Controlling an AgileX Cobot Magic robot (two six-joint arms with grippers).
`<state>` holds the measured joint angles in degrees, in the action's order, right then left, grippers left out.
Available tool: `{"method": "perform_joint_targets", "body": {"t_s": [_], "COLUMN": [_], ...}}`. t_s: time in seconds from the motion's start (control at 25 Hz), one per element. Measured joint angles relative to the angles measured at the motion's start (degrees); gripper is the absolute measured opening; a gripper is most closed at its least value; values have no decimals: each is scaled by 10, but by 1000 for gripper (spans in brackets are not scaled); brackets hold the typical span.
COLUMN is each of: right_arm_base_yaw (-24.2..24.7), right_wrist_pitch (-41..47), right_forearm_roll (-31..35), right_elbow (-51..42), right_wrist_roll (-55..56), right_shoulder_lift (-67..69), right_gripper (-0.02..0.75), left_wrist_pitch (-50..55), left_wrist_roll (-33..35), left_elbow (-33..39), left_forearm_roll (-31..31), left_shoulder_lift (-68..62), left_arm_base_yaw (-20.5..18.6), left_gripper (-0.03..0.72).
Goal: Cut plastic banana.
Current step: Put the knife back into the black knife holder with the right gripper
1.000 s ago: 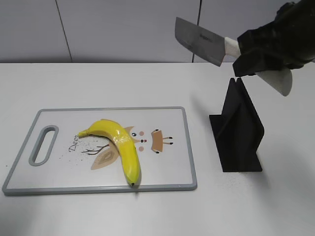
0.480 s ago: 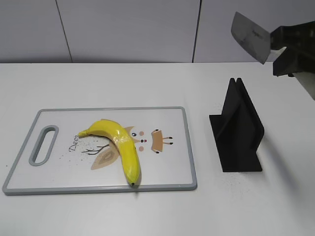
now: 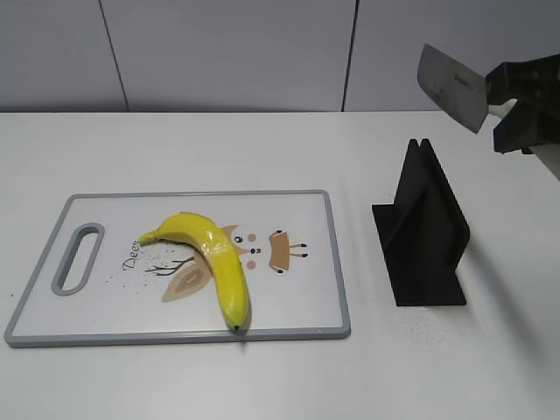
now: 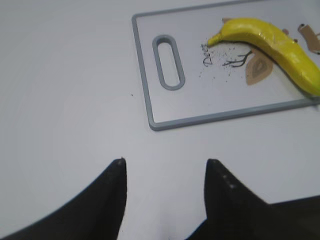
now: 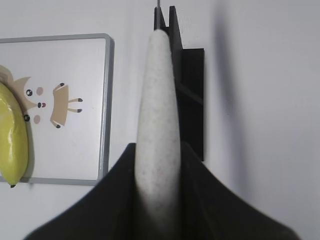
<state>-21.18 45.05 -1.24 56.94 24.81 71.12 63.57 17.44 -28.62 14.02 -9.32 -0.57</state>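
Glossy plastic banana [image 3: 213, 256]; matt metal blade [image 3: 451, 87]; speckled handle [image 5: 158, 135].

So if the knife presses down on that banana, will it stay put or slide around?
The plastic banana looks glossy and lies loose on the smooth cutting board, so it may skid. Its curve probably lets it rock or pivot. Nothing holds it: the left tool hangs open, off the board.

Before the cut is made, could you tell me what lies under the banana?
The plastic banana lies on the cutting board, over its printed deer picture. The deer's face and a brown leaf shape show beside it; whatever print lies directly beneath is covered.
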Motion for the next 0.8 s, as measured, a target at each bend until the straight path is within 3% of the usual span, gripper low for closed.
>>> {"method": "perform_joint_targets", "body": {"t_s": [0.24, 0.8], "right_arm_base_yaw": [0, 0], "right_wrist_pitch": [2, -4], "right_forearm_roll": [-1, -2], "right_elbow": [0, 0], "right_wrist_roll": [0, -8], "right_shoulder_lift": [2, 95], "right_gripper": [163, 163], "left_wrist_pitch": [1, 3], "left_wrist_roll": [0, 0], "left_elbow": [0, 0], "left_forearm_roll": [0, 0], "left_shoulder_lift": [91, 95], "left_arm_base_yaw": [0, 0], "left_gripper": [479, 479]}}
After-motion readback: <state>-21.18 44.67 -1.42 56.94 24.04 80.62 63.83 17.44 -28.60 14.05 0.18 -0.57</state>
